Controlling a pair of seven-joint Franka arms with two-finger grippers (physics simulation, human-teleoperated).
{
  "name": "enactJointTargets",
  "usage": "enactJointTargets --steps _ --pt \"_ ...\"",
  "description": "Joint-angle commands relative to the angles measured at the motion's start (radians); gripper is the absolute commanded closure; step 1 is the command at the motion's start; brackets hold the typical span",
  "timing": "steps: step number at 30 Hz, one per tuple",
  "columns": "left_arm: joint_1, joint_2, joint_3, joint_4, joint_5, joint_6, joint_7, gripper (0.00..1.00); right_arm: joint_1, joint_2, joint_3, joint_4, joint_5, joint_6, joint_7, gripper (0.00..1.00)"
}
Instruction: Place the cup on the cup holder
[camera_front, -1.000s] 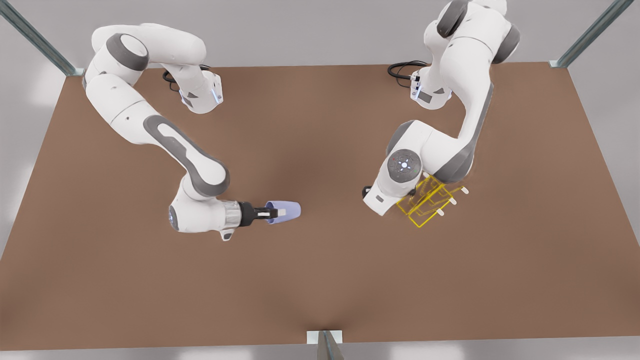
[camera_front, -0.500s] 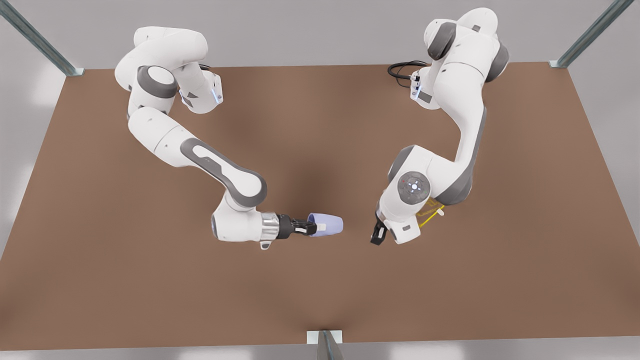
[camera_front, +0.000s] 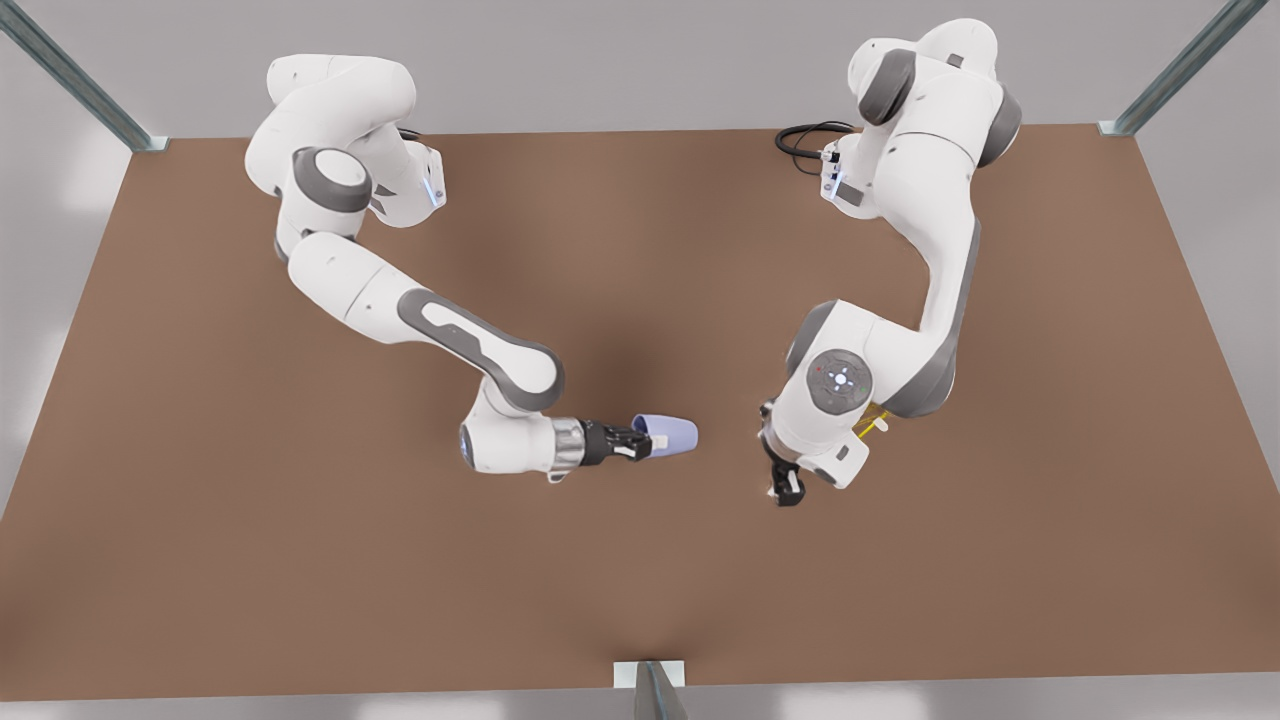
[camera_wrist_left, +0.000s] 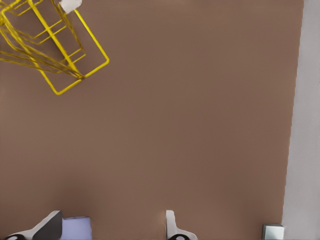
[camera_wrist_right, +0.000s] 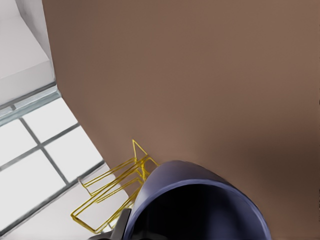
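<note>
The lavender-blue cup (camera_front: 674, 436) hangs on its side just above the table's middle. My right gripper (camera_front: 640, 443), on the arm at the front view's left, is shut on its rim. Close up in the right wrist view, the cup (camera_wrist_right: 200, 200) shows its dark inside, with the yellow cup holder (camera_wrist_right: 112, 192) beyond it. The cup holder (camera_wrist_left: 50, 45) lies on the table, apart from my left gripper (camera_wrist_left: 111, 224), which is open with nothing between its fingers. In the front view the cup holder (camera_front: 872, 420) is mostly hidden under the arm at the right, whose left gripper (camera_front: 785, 490) points at the table.
The brown table (camera_front: 300, 560) has metal frame posts at its far corners and a metal bracket (camera_front: 650, 675) at the middle of the near edge. A black cable (camera_front: 805, 140) lies by the base of the arm at the front view's right.
The right gripper carried the cup toward the front view's right, closer to the other arm. The left gripper swung toward the near edge, and its arm now covers most of the cup holder.
</note>
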Motion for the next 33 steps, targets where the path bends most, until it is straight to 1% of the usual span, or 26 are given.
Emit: enactJointTargets --steps 1,7,8,9,10,11,14,17,21,23,24,25,26,27,28,29,30,31,32,33 --pt "0.022 -0.007 0.000 0.005 0.000 -0.033 -0.137 0.00 0.002 0.012 0.000 0.000 -0.032 0.012 0.060 0.79" --pt "0.022 -0.022 -0.004 0.005 0.000 -0.035 -0.121 0.00 -0.008 0.061 -0.001 -0.001 -0.144 0.032 0.055 0.79" --pt "0.021 -0.022 -0.004 0.005 0.000 -0.035 -0.121 0.00 -0.008 0.063 -0.001 -0.001 -0.152 0.032 0.055 0.74" --pt "0.021 -0.024 -0.007 0.005 0.000 -0.036 -0.121 0.00 -0.008 0.066 -0.001 -0.003 -0.153 0.032 0.054 0.62" --pt "0.021 -0.024 -0.007 0.005 0.000 -0.044 -0.115 0.00 -0.008 0.068 -0.001 -0.003 -0.166 0.034 0.054 0.45" --pt "0.021 -0.024 -0.008 0.006 0.000 -0.044 -0.115 0.00 -0.008 0.068 -0.001 -0.001 -0.166 0.034 0.057 0.00" --pt "0.021 -0.024 -0.011 0.008 0.000 -0.044 -0.115 0.00 -0.014 0.066 -0.001 -0.001 -0.167 0.032 0.055 0.00" --pt "0.001 -0.022 -0.019 0.006 -0.002 -0.044 -0.115 0.00 -0.057 0.061 0.000 -0.029 -0.189 0.020 0.055 0.00" --pt "-0.091 -0.016 -0.017 0.003 -0.005 -0.039 -0.147 0.00 -0.112 0.061 0.020 -0.069 -0.208 0.014 0.049 0.00" --pt "-0.137 -0.004 -0.010 0.005 0.000 -0.027 -0.193 0.00 -0.195 0.054 0.049 -0.124 -0.244 -0.014 0.046 0.00" --pt "-0.153 -0.001 -0.007 0.005 0.000 -0.024 -0.210 0.00 -0.268 0.032 0.065 -0.187 -0.256 -0.026 0.041 0.00" --pt "-0.165 0.010 -0.004 0.006 0.000 -0.022 -0.233 0.00 -0.366 -0.031 0.069 -0.280 -0.273 -0.060 -0.009 0.00" --pt "-0.194 0.024 0.018 0.009 0.012 0.008 -0.255 0.00 -0.446 -0.142 0.059 -0.351 -0.273 -0.160 -0.045 0.00" --pt "-0.232 0.036 0.061 0.022 0.013 0.050 -0.282 0.00 -0.521 -0.215 0.057 -0.401 -0.274 -0.226 -0.046 0.00" --pt "-0.260 0.102 0.079 0.107 0.012 0.051 -0.287 0.00 -0.607 -0.319 0.042 -0.421 -0.284 -0.365 -0.046 0.00" --pt "-0.277 0.130 0.081 0.131 0.013 0.059 -0.286 0.00 -0.644 -0.449 0.007 -0.414 -0.284 -0.465 -0.048 0.00" --pt "-0.295 0.149 0.099 0.132 0.013 0.085 -0.286 0.00 -0.640 -0.599 -0.072 -0.411 -0.317 -0.535 -0.161 0.00" --pt "-0.311 0.174 0.115 0.154 0.012 0.103 -0.279 0.00 -0.611 -0.796 -0.185 -0.412 -0.337 -0.658 -0.408 0.00" --pt "-0.320 0.211 0.113 0.183 0.012 0.105 -0.278 0.00 -0.497 -0.919 -0.360 -0.411 -0.383 -0.672 -0.567 0.00" --pt "-0.340 0.223 0.113 0.183 0.012 0.103 -0.264 0.00 -0.450 -1.001 -0.429 -0.408 -0.420 -0.684 -0.673 0.00"
